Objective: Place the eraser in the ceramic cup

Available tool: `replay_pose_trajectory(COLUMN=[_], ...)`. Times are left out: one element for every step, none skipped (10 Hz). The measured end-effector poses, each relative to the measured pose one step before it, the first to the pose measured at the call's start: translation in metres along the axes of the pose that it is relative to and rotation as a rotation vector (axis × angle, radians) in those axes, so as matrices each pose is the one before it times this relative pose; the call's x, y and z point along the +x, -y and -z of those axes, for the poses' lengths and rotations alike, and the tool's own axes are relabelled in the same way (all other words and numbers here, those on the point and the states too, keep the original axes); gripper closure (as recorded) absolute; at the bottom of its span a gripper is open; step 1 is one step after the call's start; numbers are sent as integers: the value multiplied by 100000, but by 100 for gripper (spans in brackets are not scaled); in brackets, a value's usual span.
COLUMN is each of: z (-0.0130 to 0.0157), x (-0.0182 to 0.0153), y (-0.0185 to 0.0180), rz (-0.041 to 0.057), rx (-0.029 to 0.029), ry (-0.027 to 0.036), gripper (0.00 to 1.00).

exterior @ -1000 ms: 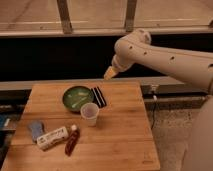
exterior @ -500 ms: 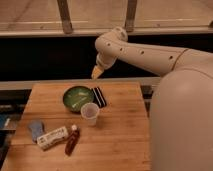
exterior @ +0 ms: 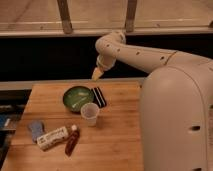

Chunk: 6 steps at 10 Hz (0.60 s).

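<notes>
The eraser [exterior: 99,96], a flat black block with pale stripes, lies on the wooden table [exterior: 120,135] just right of the green bowl. The white ceramic cup [exterior: 90,113] stands upright in front of the bowl and the eraser, a little to their near side. My gripper [exterior: 96,74] hangs at the end of the white arm above the table's far edge, behind and slightly left of the eraser, apart from it. Nothing shows in it.
A round dark green bowl [exterior: 77,98] sits left of the eraser. A blue-grey pad [exterior: 36,130], a white labelled box [exterior: 52,138] and a dark red bottle [exterior: 72,140] lie at the near left. My white body [exterior: 177,120] fills the right side.
The arm has swung left and drawn in; the gripper moved from right of the eraser to just behind it. The objects on the table have not moved.
</notes>
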Motion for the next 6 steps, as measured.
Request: replay_pose_trajectory(z=[16,34,32,-441,-928,-1126], x=[-62,-4,-89,163,114,52], y=[-61,3,-107,26,-226,-275], rz=[-52,-27,188,374,423,503], rx=[-98,111,-43,-268,-999,-967], ry=[68,-19,-98,-1287,-1091,-985], gripper=[20,20,20,20,20,20])
